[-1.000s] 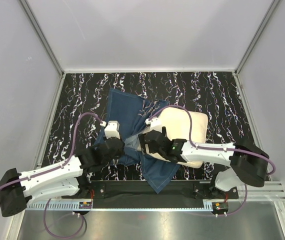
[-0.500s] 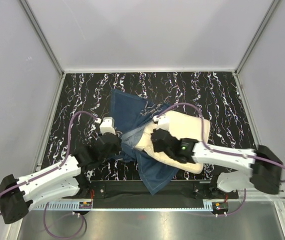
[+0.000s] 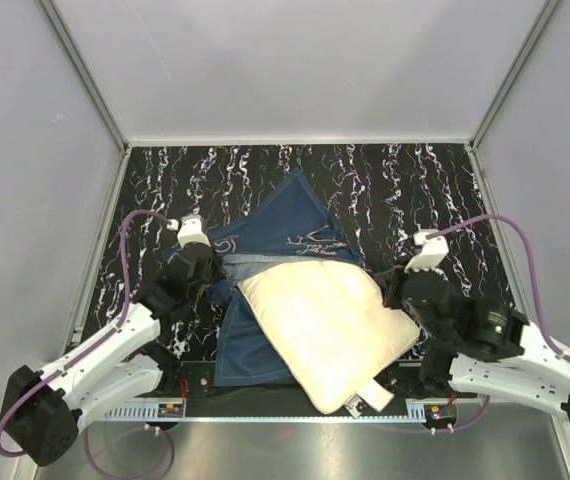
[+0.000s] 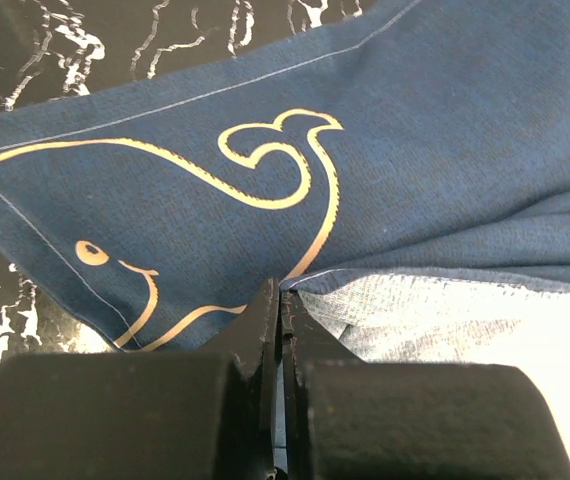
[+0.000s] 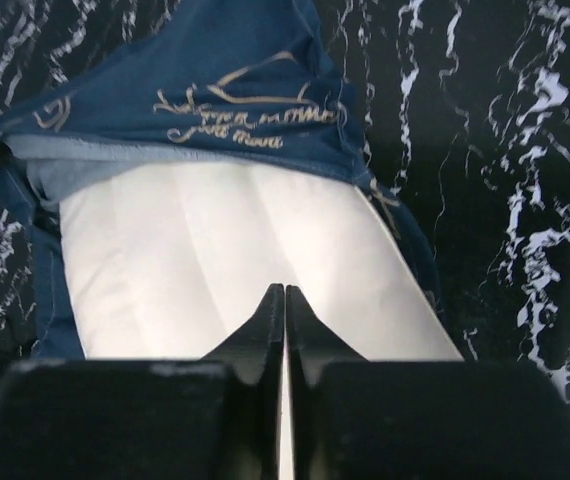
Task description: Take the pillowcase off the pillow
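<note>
Where the top view is consulted, the pillow (image 3: 315,320) is seen lying diagonally on the counter (image 3: 445,200), almost wholly bared, with its small white tag (image 3: 370,400) at the near corner. The pillowcase (image 3: 290,225) is bunched along the pillow's far edge and spread beneath its left side. The left fingers (image 3: 209,268) are set at the left end of the cover's open hem. The right fingers (image 3: 393,288) are placed against the pillow's right edge. This opposed placement is judged to let the cover be drawn one way while the pillow is held the other.

In the left wrist view, the left fingers (image 4: 265,315) are shown clamped together on the hem of the pillowcase, just below a gold whale outline (image 4: 215,200). The paler inner face (image 4: 415,310) of the cover is exposed beside the tips. The hem is judged to be gripped because it is the mouth through which the pillow must pass.

In the right wrist view, the right fingers (image 5: 270,310) are shown pressed together, with their tips over the pillow's pale surface. Whether a fold of pillow is nipped between them cannot be told. Beyond them, the lettering (image 5: 250,115) on the cover is draped over the pillow's far end. The task is judged nearly complete, with only that far end left to be freed.
</note>
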